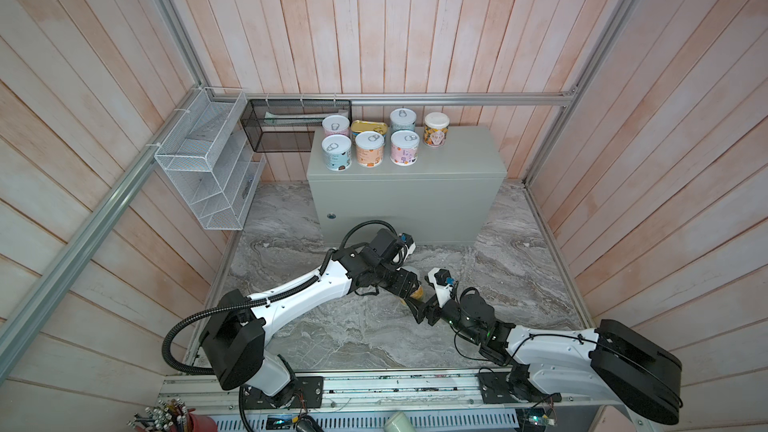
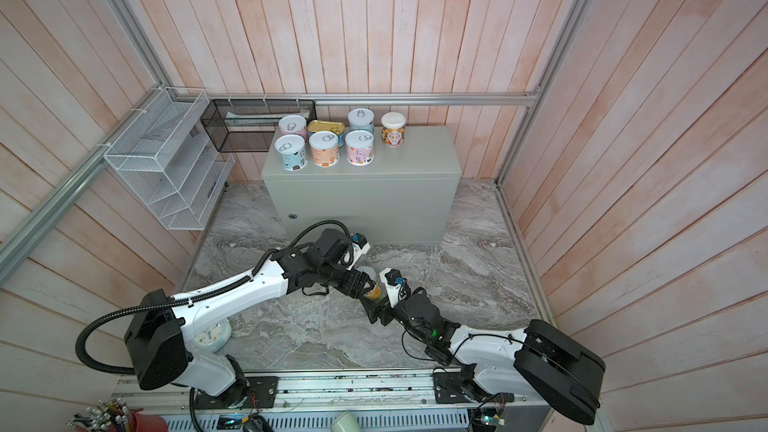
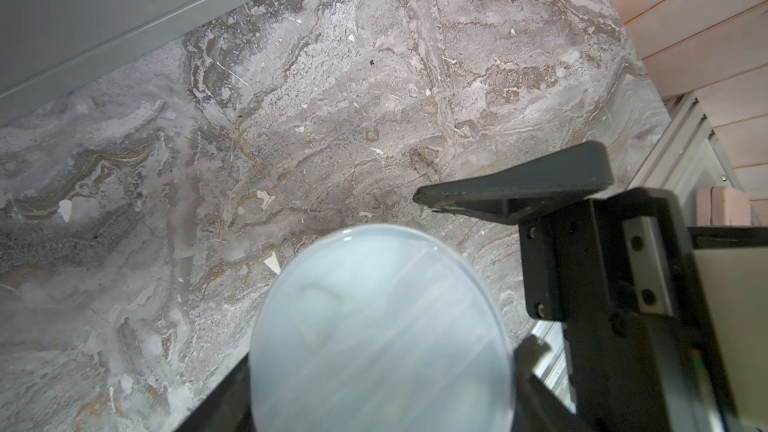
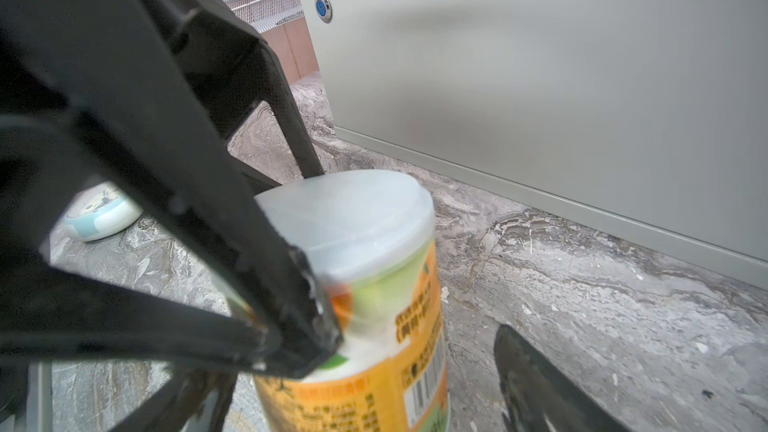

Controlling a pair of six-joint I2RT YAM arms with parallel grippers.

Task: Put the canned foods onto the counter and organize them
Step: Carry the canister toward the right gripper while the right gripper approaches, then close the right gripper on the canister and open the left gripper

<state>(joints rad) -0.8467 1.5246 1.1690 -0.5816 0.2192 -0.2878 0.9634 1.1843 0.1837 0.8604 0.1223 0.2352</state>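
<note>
A tall orange-green can with a white lid (image 4: 374,238) is clamped by the sides in my left gripper (image 1: 409,284), in front of the counter (image 1: 465,151) and low over the marble. Its lid (image 3: 380,326) fills the space between the left jaws. My right gripper (image 2: 374,309) stands open right beside this can; one of its fingers (image 4: 536,384) is apart from the label. On the counter top stand several pastel cans (image 1: 369,148), a gold tin (image 1: 360,125) and a second white-lidded can (image 1: 436,130).
A white wire rack (image 1: 208,168) and a black mesh basket (image 1: 286,126) hang at the back left. A pale blue and white round object (image 2: 212,336) lies on the marble (image 1: 353,326) under the left arm. Wood-panel walls close in both sides.
</note>
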